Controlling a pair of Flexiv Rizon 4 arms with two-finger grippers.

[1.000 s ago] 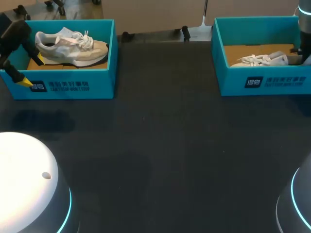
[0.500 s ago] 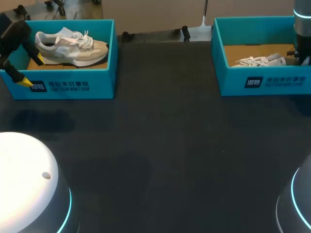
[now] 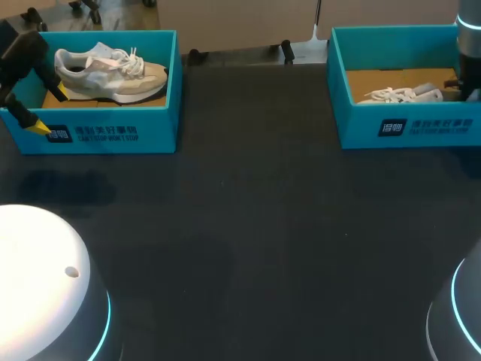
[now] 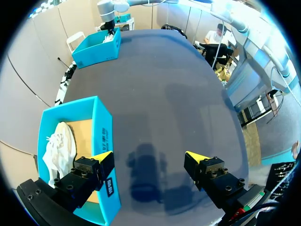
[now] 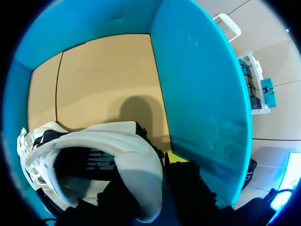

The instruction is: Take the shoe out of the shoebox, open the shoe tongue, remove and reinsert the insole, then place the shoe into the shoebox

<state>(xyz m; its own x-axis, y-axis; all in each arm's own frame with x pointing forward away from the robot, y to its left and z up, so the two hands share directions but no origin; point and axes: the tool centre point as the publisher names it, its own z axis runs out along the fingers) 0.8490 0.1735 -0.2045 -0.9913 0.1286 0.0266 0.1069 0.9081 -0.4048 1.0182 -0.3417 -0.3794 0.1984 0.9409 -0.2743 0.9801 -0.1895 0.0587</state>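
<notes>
Two blue shoeboxes stand at the table's far side. The left box (image 3: 113, 131) (image 4: 101, 132) holds a grey-and-white sneaker (image 3: 109, 71) (image 4: 59, 148) on its sole. My left gripper (image 3: 49, 110) (image 4: 150, 157) hangs open at that box's near left corner, one yellow tip over the inside and the other over the table. The right box (image 3: 409, 128) (image 5: 197, 84) holds a white sneaker (image 3: 398, 94) (image 5: 113, 141). My right arm (image 3: 470, 53) comes down into this box. My right gripper (image 5: 148, 176) is at the shoe's padded heel collar, close to the box wall.
The dark table top (image 3: 248, 210) stretches wide between the two boxes and toward the front. The rounded bases of my arms (image 3: 45, 278) (image 3: 462, 316) fill the near corners.
The white sneaker in the right box has shifted a little to the left and settled, and my right arm has moved slightly above it. The left arm has not moved.
</notes>
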